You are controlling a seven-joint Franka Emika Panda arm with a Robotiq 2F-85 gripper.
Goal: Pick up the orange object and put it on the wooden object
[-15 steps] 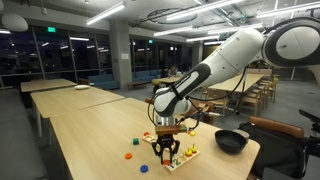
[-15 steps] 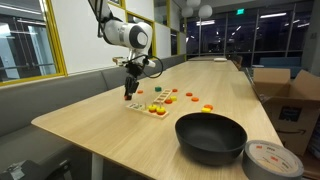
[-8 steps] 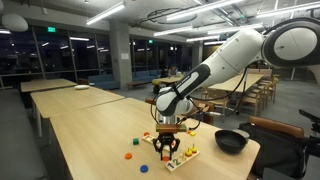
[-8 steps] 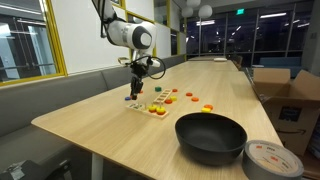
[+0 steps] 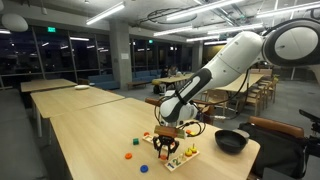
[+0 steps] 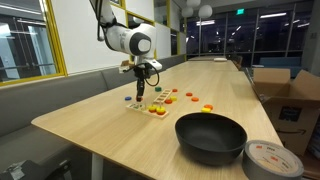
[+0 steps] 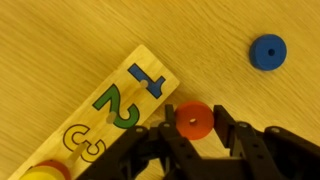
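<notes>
In the wrist view an orange-red disc with a centre hole (image 7: 193,122) sits between my black fingers, and my gripper (image 7: 194,112) is shut on it. Just left of the disc lies the wooden object (image 7: 105,112), a pale block painted with a blue 1, a green 2 and a yellow 3. A yellow ring (image 7: 40,172) rests at its lower end. In both exterior views the gripper (image 5: 167,150) (image 6: 140,96) points straight down, close over the table beside the coloured pieces. Whether the disc touches the table I cannot tell.
A blue disc (image 7: 267,51) lies on the table beyond the gripper. More coloured discs (image 5: 130,154) (image 6: 190,98) are scattered around. A black bowl (image 5: 231,140) (image 6: 210,137) stands nearby, with a tape roll (image 6: 272,160) and a cardboard box (image 6: 285,95) beyond it.
The arm has shifted sideways a little over the pieces with the gripper still shut. Nothing on the table has visibly moved.
</notes>
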